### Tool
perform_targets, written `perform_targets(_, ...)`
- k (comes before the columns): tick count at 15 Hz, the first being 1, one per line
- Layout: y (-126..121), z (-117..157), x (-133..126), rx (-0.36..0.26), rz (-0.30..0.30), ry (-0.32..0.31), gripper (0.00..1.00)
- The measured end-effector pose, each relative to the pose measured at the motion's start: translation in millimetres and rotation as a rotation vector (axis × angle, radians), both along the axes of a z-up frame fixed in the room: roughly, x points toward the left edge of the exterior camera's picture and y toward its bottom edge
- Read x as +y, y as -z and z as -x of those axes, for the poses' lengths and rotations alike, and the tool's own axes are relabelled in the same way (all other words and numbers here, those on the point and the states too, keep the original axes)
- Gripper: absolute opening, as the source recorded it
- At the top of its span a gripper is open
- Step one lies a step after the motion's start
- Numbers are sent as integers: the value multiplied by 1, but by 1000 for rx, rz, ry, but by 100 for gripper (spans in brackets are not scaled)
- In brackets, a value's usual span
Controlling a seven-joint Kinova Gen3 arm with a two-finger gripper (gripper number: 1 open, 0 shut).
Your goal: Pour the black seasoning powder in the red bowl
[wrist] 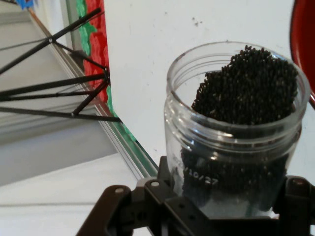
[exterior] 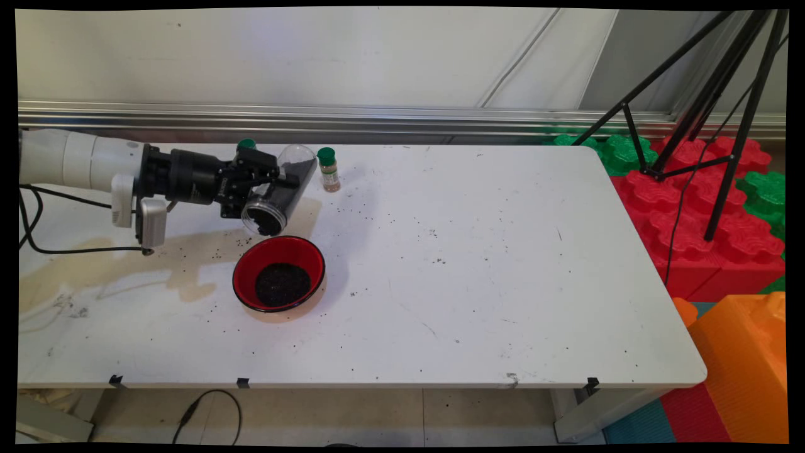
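Observation:
My gripper is shut on a clear plastic jar of small black seeds, held tipped over with its open mouth pointing down toward the red bowl. The bowl sits just below and holds a dark heap of the same seeds. In the hand view the jar fills the right side, seeds heaped against its rim, and the bowl's red edge shows at the far right. The gripper's fingers show at the bottom there.
A small spice bottle with a green cap stands just right of the jar; another green cap peeks out behind the gripper. Loose seeds and the arm's brownish shadow mark the table's left. A black tripod and coloured foam blocks stand off the right end.

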State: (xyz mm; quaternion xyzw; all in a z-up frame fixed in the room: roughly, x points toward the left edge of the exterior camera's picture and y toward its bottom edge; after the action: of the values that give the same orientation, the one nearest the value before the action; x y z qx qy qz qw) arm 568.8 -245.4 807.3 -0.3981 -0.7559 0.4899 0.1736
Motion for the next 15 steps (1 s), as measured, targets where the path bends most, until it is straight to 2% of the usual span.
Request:
perform_targets(4,-9,1,0,61,-56,-43,0)
perform_targets(15,-48,6,-5,284,-256,-204,0)
